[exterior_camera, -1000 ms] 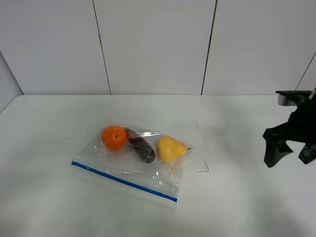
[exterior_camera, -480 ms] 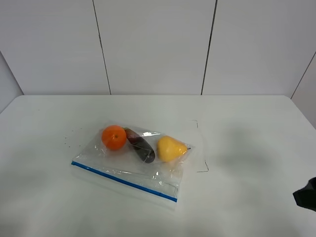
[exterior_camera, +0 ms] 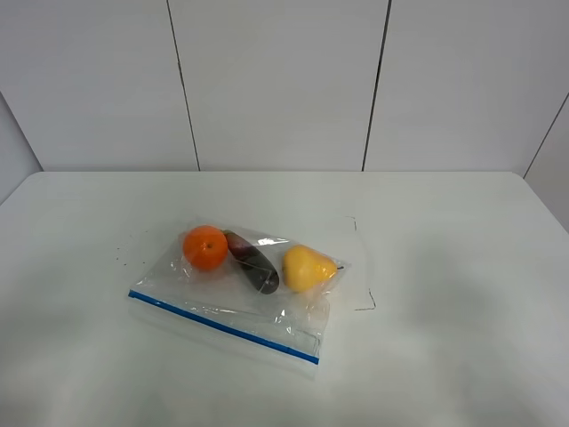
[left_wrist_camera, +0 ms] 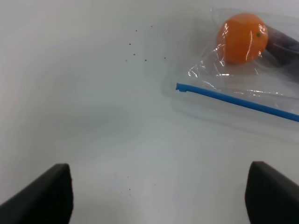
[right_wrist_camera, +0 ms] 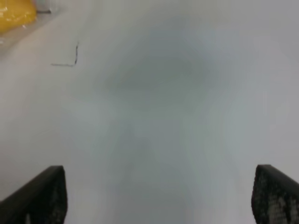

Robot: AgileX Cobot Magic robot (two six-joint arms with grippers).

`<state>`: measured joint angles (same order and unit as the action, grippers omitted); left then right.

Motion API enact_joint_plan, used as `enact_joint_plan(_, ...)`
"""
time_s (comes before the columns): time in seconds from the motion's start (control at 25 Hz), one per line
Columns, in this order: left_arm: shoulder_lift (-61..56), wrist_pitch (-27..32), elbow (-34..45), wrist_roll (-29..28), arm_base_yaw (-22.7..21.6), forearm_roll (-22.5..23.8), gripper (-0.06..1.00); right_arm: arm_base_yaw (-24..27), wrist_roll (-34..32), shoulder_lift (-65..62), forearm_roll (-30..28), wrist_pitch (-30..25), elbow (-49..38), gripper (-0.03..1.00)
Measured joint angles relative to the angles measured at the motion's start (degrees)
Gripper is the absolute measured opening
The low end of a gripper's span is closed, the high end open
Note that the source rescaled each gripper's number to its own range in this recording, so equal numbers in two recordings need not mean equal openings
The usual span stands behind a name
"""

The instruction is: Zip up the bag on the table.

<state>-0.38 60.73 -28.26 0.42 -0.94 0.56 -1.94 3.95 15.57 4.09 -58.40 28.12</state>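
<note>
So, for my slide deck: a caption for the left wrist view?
Open left gripper above the table, facing the bag's blue-sealed corner and orange.

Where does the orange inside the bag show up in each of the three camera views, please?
Exterior high: the orange sits left of centre, at the left end of the row of items in the bag.
Left wrist: the orange is near the upper right corner.
Right wrist: not in view.
Shared landmark: the blue seal strip, in the exterior and left wrist views.

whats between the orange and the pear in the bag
A dark purple oblong item lies between the orange and the pear inside the bag, seen in the exterior high view.
</note>
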Motion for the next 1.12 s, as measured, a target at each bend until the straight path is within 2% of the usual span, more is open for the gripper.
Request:
enact_joint_plan(0.28,0.0,0.0,0.0,0.0,0.0,0.0,1.00,3.8,0.0,-3.9,0.2,0.0,0.0,0.91)
enact_joint_plan(0.68,0.0,0.0,0.0,0.0,0.0,0.0,1.00,4.2,0.0,-15.5,0.2,-0.1,0.0,0.91)
enact_joint_plan(1.12,0.0,0.0,0.0,0.0,0.0,0.0,1.00,4.2,0.0,-15.8,0.2,-0.1,0.0,0.91)
